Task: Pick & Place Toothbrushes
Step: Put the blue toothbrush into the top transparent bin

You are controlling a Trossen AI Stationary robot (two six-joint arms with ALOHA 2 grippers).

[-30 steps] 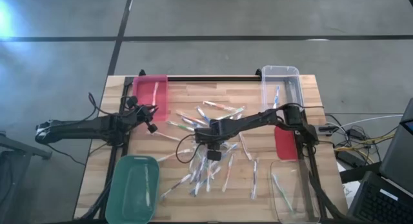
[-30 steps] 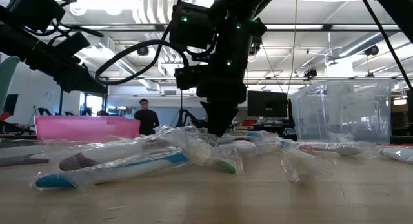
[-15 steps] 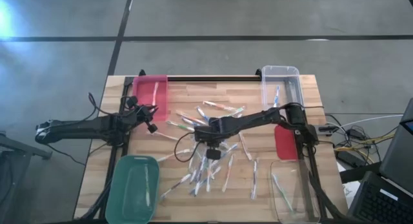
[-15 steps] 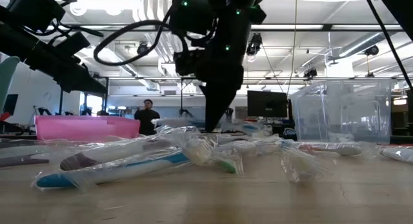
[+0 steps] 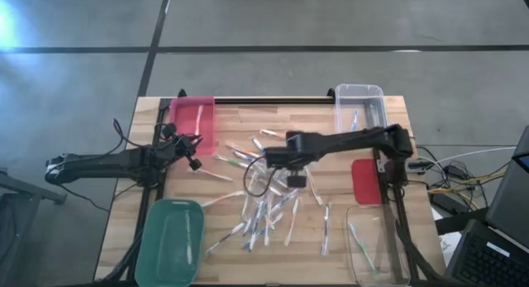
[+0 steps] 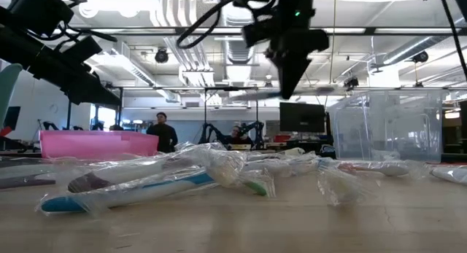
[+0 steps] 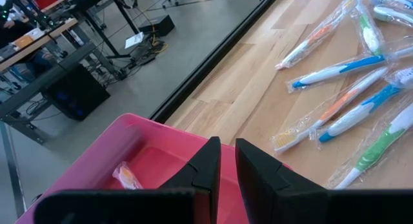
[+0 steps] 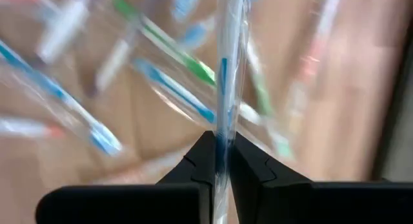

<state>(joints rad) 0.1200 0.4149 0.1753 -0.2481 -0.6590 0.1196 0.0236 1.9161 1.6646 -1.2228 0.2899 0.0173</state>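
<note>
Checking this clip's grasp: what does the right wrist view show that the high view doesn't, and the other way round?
Only the right wrist view shows the grip itself: the right gripper shut on a wrapped toothbrush with blue markings, which runs straight out from between the fingers. Only the high view shows the layout: the pink bin, green bin, clear bin, and the left gripper waiting beside the pink bin. Both show the loose toothbrushes scattered on the wooden table below the right arm.

Right gripper raised mid-table, jaws clamped, left gripper hovering, nearly closed
</note>
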